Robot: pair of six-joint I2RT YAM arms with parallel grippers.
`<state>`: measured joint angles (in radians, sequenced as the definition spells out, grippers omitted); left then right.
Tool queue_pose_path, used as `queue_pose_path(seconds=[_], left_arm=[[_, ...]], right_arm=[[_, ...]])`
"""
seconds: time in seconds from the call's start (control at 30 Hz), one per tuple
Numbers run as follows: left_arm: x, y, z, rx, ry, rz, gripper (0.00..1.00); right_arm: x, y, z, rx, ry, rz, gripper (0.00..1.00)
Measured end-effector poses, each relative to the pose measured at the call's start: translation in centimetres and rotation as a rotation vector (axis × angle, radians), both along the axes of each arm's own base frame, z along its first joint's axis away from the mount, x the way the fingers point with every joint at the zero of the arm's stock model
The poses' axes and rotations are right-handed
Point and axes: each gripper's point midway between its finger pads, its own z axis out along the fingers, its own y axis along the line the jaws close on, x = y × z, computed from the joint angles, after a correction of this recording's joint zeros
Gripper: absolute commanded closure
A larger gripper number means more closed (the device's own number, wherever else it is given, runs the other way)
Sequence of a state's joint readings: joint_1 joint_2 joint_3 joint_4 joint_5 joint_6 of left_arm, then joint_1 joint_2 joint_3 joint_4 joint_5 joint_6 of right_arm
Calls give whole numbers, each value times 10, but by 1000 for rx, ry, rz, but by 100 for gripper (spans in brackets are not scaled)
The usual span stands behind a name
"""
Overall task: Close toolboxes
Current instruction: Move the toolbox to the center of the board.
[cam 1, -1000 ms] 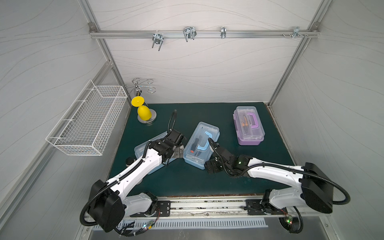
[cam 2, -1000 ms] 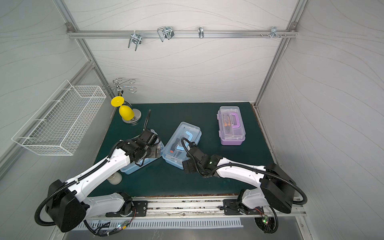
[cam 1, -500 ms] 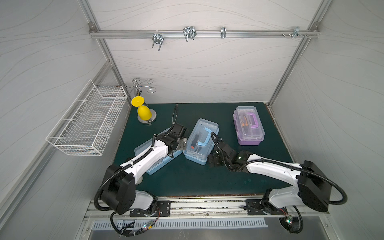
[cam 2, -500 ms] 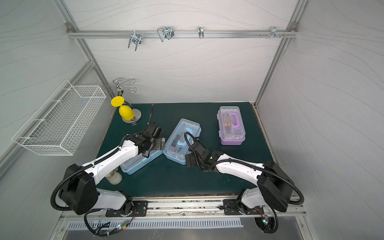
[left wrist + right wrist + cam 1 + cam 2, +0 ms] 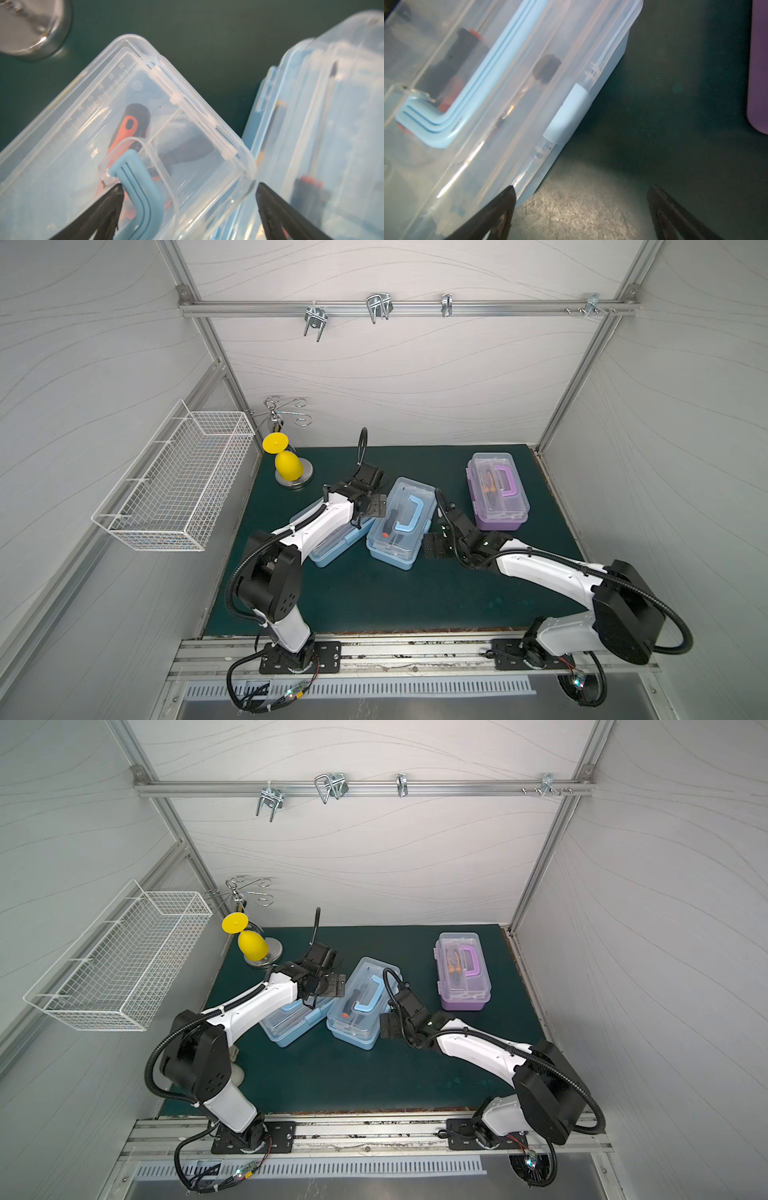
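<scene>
1. The left gripper (image 5: pixel 187 187), jaws wide and empty, hovers over the left blue toolbox (image 5: pixel 336 547), close against the middle blue toolbox (image 5: pixel 401 526); pressing one lid may shove both.
2. The right gripper (image 5: pixel 581 191), wide and empty, is beside the middle box's latch (image 5: pixel 566 116); a glancing push could skid the box.
3. The purple toolbox (image 5: pixel 498 493) stands apart, rear-right on the tabletop (image 5: pixel 374 593); the wire basket (image 5: pixel 174 481) and yellow cup (image 5: pixel 288 464) obstruct nothing.

The centre toolbox (image 5: pixel 399 531) and the left toolbox (image 5: pixel 336 545) are light blue, the right toolbox (image 5: pixel 498 493) purple. The worktop (image 5: pixel 374 597) is dark green.
</scene>
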<state>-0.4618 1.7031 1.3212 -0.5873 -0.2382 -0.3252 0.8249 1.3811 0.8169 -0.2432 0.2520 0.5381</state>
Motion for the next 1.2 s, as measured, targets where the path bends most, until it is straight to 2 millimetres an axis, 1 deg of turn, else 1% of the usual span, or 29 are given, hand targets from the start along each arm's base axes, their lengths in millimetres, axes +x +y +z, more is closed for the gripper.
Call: queue_pose_path(seconds=[0.23, 0.37, 0.53, 0.63, 0.8, 0.93, 1.03, 1.13, 1.2], left_arm=[[31, -31, 5, -82, 0, -50, 1], [46, -52, 9, -147, 3, -87, 1], [59, -75, 14, -232, -7, -133, 1], [62, -81, 15, -254, -13, -148, 1], [61, -81, 16, -240, -18, -151, 0], [54, -74, 21, -192, -21, -149, 0], [47, -62, 40, -158, -52, -140, 0], [35, -50, 71, -149, -110, -127, 0], [24, -41, 90, -152, -151, -118, 0]], right_arm=[[7, -9, 1, -3, -4, -16, 1], [10, -19, 3, -2, -14, -31, 1], [11, -34, 5, -4, -28, -52, 1], [12, -43, 6, -10, -31, -63, 1], [9, -60, 4, -21, -32, -87, 1], [7, -77, 1, -35, -29, -119, 1], [6, -89, 2, -42, -32, -144, 1], [6, -101, 5, -49, -43, -174, 1], [7, -111, 8, -60, -54, -198, 1]])
